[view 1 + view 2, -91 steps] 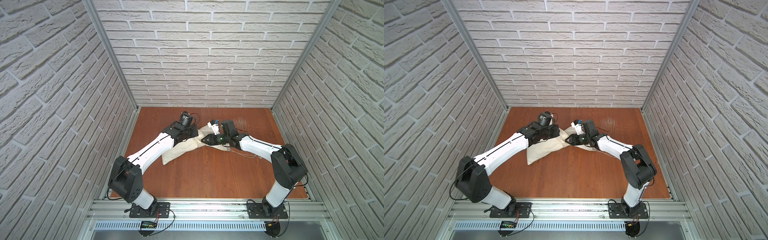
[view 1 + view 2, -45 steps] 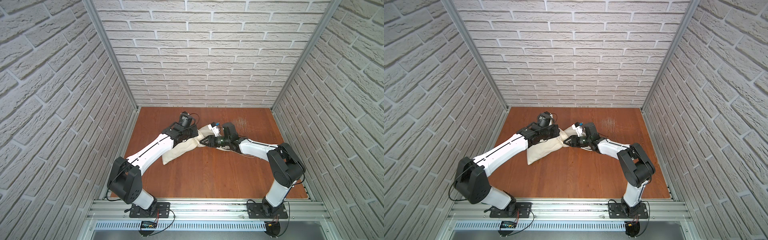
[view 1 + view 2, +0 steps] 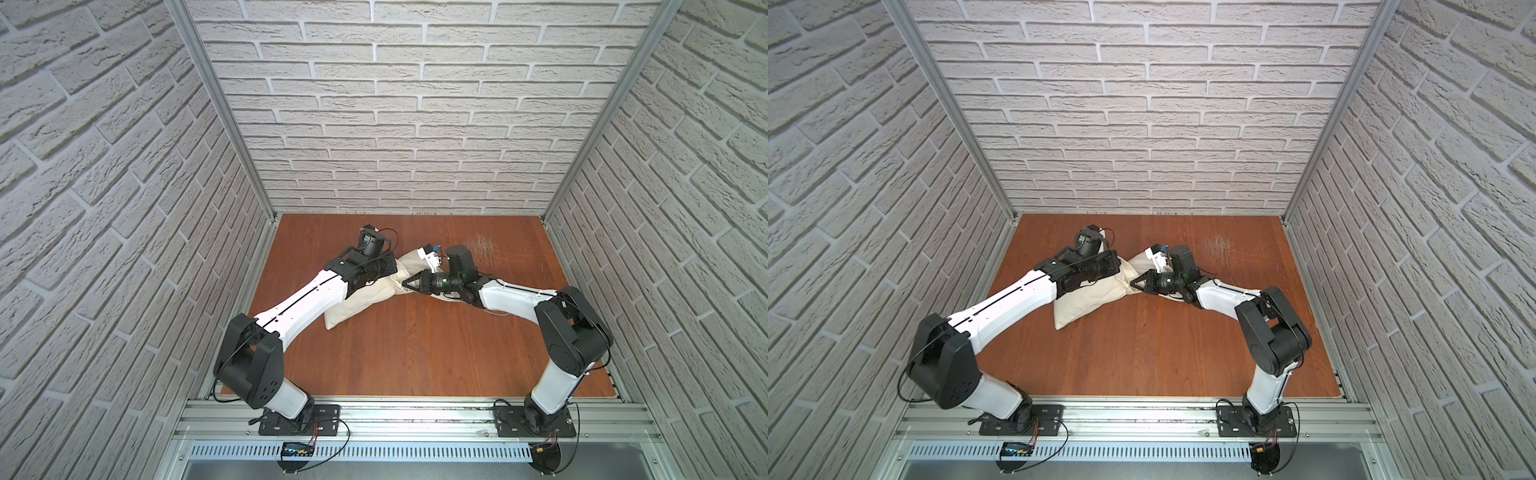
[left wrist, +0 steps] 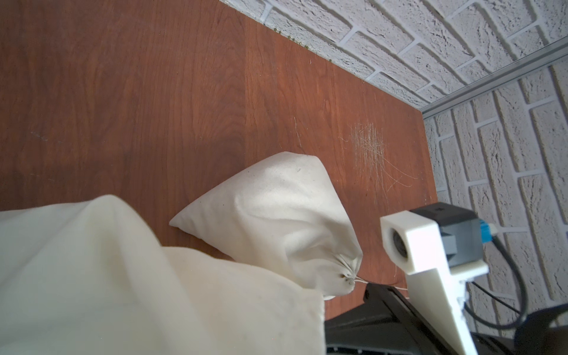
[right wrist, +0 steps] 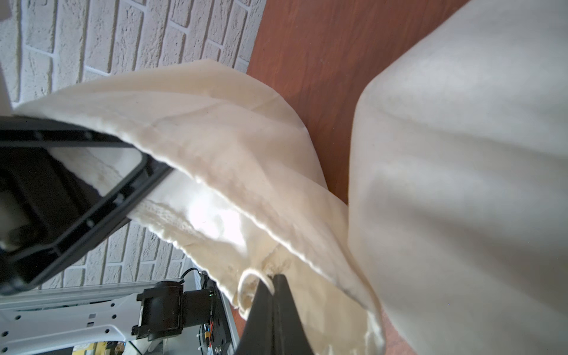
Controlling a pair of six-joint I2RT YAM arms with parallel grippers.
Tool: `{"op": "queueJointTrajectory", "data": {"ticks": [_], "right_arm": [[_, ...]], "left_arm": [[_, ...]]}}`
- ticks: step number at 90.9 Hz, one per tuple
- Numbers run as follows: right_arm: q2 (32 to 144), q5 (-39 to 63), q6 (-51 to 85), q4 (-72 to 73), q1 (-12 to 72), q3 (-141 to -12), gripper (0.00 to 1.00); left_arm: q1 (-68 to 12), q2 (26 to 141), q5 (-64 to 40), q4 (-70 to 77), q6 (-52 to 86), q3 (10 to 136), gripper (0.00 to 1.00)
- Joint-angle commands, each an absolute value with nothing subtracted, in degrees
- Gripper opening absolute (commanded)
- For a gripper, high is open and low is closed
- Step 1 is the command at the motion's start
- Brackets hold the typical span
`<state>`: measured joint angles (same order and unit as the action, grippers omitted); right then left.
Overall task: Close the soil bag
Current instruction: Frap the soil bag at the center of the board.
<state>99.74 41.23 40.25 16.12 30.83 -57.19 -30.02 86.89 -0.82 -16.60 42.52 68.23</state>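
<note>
The soil bag (image 3: 360, 302) (image 3: 1084, 305), a cream cloth sack, lies on the wooden table with my left forearm across it. In the left wrist view its mouth (image 4: 345, 275) is gathered tight, and thin cords run from it. My right gripper (image 3: 404, 284) (image 3: 1133, 286) (image 5: 273, 278) is shut at the open, hemmed edge of the nearer cloth, pinching a pale strip; cord or hem, I cannot tell. My left gripper (image 5: 153, 175) is hidden under its wrist in both top views. In the right wrist view its black fingers (image 5: 92, 215) hold up a hemmed fold of the bag's cloth.
Brick walls close the wooden table (image 3: 415, 353) in at the back and on both sides. Thin cords (image 3: 496, 312) trail on the wood beneath my right forearm. A scratched patch (image 3: 482, 245) marks the back right of the table.
My right gripper stayed about in place at the cloth's open, hemmed edge and went from open to shut on it. The left arm has not moved.
</note>
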Motion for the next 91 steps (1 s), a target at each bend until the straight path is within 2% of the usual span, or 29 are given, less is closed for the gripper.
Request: {"op": "queueJointTrajectory", "data": {"ticks": [1,13,30,47,54,77,91], "right_arm": [[91.1,39.1,35.2,11.4,29.3,-58.4,0.03],[81.8,31.8,26.0,-3.6,28.7,-62.5,0.03],[76.3,24.9,19.9,-13.6,28.7,-66.8,0.03],[77.5,25.1,19.2,-15.9,29.1,-69.7,0.03],[77.3,24.5,18.8,-16.8,29.3,-70.7,0.03],[74.7,22.1,17.4,-19.4,29.4,-72.3,0.03],[73.8,21.2,16.9,-21.2,29.4,-72.7,0.03]], "left_arm": [[-30.4,85.7,2.5,-13.6,41.8,67.6,0.08],[-30.4,87.1,2.2,-12.1,40.4,68.2,0.19],[-30.9,85.5,2.5,-7.8,35.8,67.2,0.44],[-38.5,77.2,7.9,1.5,17.7,61.6,0.7],[-42.2,74.9,10.0,5.2,9.7,59.0,0.76],[-46.7,76.5,4.8,21.1,-2.3,52.7,0.76],[-46.8,79.6,2.7,23.5,-8.1,53.5,0.7]]}}
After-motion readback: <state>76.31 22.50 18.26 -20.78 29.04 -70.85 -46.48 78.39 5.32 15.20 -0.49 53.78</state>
